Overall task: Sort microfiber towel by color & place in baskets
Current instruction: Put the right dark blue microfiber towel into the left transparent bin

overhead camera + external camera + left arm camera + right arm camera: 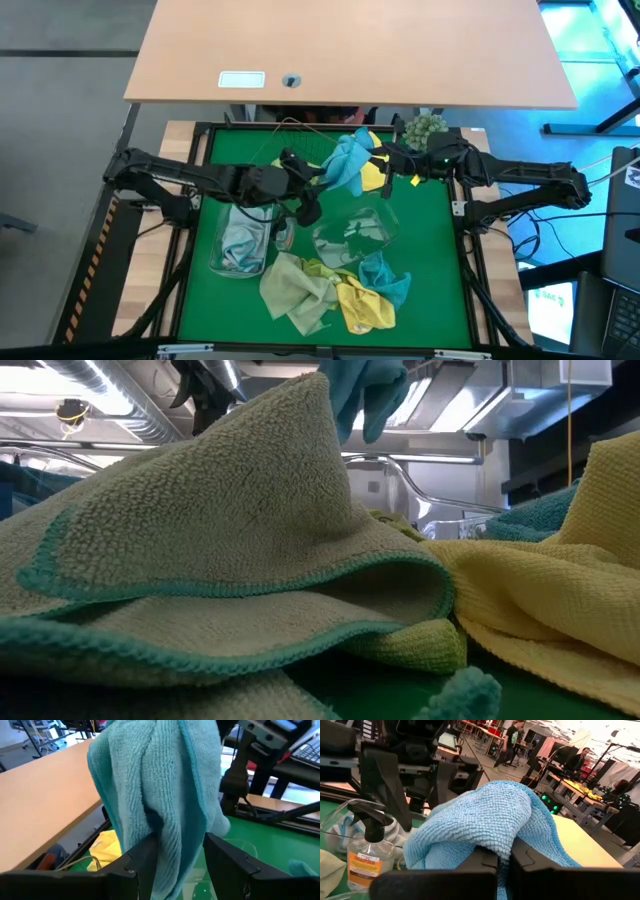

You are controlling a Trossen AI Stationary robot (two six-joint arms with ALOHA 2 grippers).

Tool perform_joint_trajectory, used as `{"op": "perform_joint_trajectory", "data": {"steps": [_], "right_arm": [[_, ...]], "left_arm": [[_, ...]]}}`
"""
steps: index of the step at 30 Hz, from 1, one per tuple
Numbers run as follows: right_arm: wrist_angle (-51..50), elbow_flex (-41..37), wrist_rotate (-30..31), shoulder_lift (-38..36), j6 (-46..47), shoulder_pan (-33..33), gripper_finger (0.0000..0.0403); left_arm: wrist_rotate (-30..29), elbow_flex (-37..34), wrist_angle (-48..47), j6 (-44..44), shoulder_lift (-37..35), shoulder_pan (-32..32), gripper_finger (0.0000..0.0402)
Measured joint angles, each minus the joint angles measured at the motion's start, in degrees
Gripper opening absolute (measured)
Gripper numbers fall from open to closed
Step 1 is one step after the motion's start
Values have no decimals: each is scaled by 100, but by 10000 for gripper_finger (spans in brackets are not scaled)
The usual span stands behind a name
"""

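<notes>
A teal microfiber towel (348,160) hangs in the air over the far middle of the green mat. My right gripper (374,158) comes from the right and is shut on it. My left gripper (177,862) comes from the left and stands open, one finger on either side of the towel's hanging part. A yellow towel (373,175) lies under it by the wire mesh basket (290,135). A clear basket (240,240) at the left holds grey-blue towels. A second clear basket (352,232) stands mid-mat. Olive (295,285), yellow (365,305) and teal (385,278) towels lie heaped near the front edge. My right gripper has the teal towel's upper, bunched part (495,827) between its shut fingers, which come level from the table's right. The cloth drapes over the fingers and hides the place of contact. The rest hangs slack, clear of the mat. My left gripper's open fingers flank the hanging folds (170,820). The cloth lies against one finger (146,855); a gap shows at the other.
A spray bottle (367,855) stands between the two clear baskets. A fuzzy plant ball (425,127) sits at the far right corner. A tan desk (350,50) lies beyond the far edge. In the low view the olive towel (220,540) fills the foreground.
</notes>
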Motion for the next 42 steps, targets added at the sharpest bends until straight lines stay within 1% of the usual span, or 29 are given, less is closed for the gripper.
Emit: {"op": "perform_joint_trajectory", "data": {"steps": [2,5,10,13,16,21,25,30,34,39,42], "right_arm": [[-12,0,-2,0,0,0,3],[-16,0,-43,0,1,7,3],[-10,0,-371,0,6,7,3],[-5,0,-622,-2,6,7,3],[6,0,-1011,-2,4,4,3],[-24,-1,-1510,41,-144,3,3],[-42,-7,-1546,107,-149,7,3],[-7,-7,-1537,153,-138,7,3],[-2,-7,-1531,168,-138,7,3],[4,-2,-1486,168,-135,4,3],[6,0,-1486,168,-131,4,3]], "left_arm": [[-14,0,241,46,92,59,153],[-17,0,660,376,203,171,153],[70,-2,1396,813,312,345,153],[331,0,1707,912,360,456,153],[746,-2,1955,915,463,548,153],[1159,-2,2003,905,654,633,153],[1166,-2,2098,1032,822,635,153],[942,-2,2174,1100,850,636,151],[921,-2,2206,1176,850,635,127],[915,-2,2226,1190,850,633,73],[907,-2,2227,1190,850,633,47]]}}
